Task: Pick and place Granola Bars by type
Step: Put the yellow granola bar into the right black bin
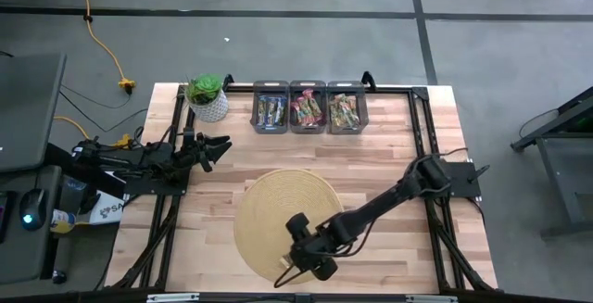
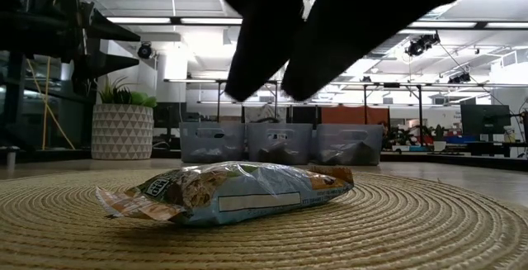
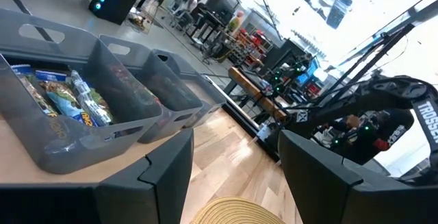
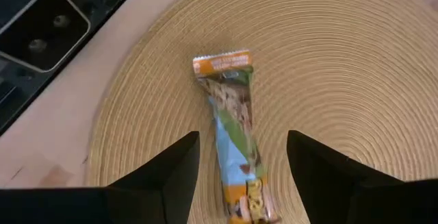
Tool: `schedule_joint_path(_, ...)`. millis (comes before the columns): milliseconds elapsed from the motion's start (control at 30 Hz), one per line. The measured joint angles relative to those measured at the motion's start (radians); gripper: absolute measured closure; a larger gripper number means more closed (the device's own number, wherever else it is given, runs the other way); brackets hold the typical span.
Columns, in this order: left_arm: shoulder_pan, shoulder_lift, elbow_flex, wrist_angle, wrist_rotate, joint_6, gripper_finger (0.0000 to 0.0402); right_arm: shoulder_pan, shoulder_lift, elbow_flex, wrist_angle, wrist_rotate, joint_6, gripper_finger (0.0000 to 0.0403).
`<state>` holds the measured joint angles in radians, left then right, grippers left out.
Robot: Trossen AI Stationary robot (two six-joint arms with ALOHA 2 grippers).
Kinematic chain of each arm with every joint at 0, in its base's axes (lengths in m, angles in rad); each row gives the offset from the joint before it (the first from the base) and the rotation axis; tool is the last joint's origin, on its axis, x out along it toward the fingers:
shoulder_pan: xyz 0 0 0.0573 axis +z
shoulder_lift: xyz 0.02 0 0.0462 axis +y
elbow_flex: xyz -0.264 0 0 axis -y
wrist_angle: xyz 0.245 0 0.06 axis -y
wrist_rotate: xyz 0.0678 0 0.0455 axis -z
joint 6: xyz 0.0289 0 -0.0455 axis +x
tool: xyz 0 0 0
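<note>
Right claw [image 4: 243, 166] hung open over a granola bar [image 4: 236, 135] on the mat [image 4: 342, 66], bar's near end cut off. Left claw [image 3: 236, 166] open, idle near the bins [image 3: 102, 107].

3 grey bins [image 1: 309, 107] of Granola Bars [image 1: 308, 108] stood at the table's [image 1: 389, 155] far edge, a potted plant [image 1: 208, 96] left of them. The right gripper [image 1: 310, 247] hung over the straw mat's [image 1: 269, 210] near right part, seemingly open. The left gripper [image 1: 215, 145] waited far left.

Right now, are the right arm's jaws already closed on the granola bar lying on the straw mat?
No, the right gripper hangs open above the granola bar, which lies flat on the mat untouched.
</note>
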<state>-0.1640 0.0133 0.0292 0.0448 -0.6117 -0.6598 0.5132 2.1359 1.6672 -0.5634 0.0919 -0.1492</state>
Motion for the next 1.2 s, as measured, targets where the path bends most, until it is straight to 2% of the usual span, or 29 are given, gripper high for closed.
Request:
schedule_joint_path(167, 0.0, 0.0, 0.0, -0.001, 0.0, 0.0, 0.019, -0.01, 0.04, 0.017, -0.018, -0.048, 0.007, 0.0199)
schedule_joint_path(500, 0.0, 0.0, 0.0, -0.001, 0.001, 0.0, 0.019, -0.036, 0.058, 0.017, -0.018, -0.047, -0.014, 0.0199)
schedule_joint_path(700, 0.0, 0.0, 0.0, -0.001, 0.001, 0.0, 0.019, -0.043, 0.066, 0.004, 0.01, -0.099, -0.06, 0.0199)
schedule_joint_path(1200, 0.0, 0.0, 0.0, -0.001, 0.001, 0.0, 0.019, -0.049, 0.112, 0.003, 0.048, -0.125, -0.043, 0.0199)
